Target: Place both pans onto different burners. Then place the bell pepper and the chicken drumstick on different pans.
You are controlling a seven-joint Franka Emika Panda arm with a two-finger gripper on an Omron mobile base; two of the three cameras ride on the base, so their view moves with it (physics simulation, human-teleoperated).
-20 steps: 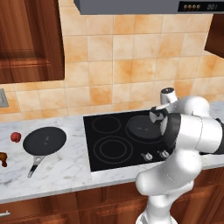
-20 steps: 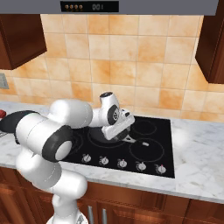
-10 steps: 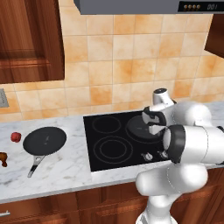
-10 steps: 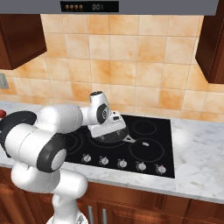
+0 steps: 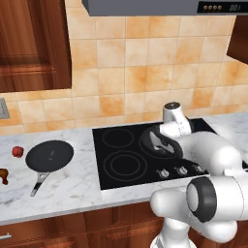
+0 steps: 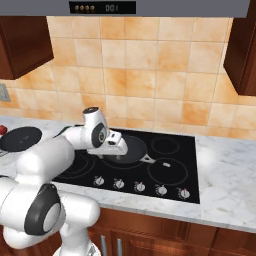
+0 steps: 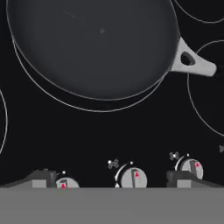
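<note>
Left base view: marble counter (image 5: 72, 186), tiled wall; one pan (image 5: 49, 156) left of the cooktop (image 5: 121, 160), bell pepper (image 5: 18, 151) and chicken drumstick (image 5: 4, 175) beside it. Right base view: second pan (image 6: 131, 150) on a burner. Hand view: gripper (image 7: 111, 179) empty, fingers spread above the knobs (image 7: 132, 176).

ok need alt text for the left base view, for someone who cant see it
A black pan sits on a burner of the black cooktop, with the white robot arm's open gripper above it. A second pan lies on the marble counter to the left, with a red bell pepper and a brown chicken drumstick beside it.
</note>
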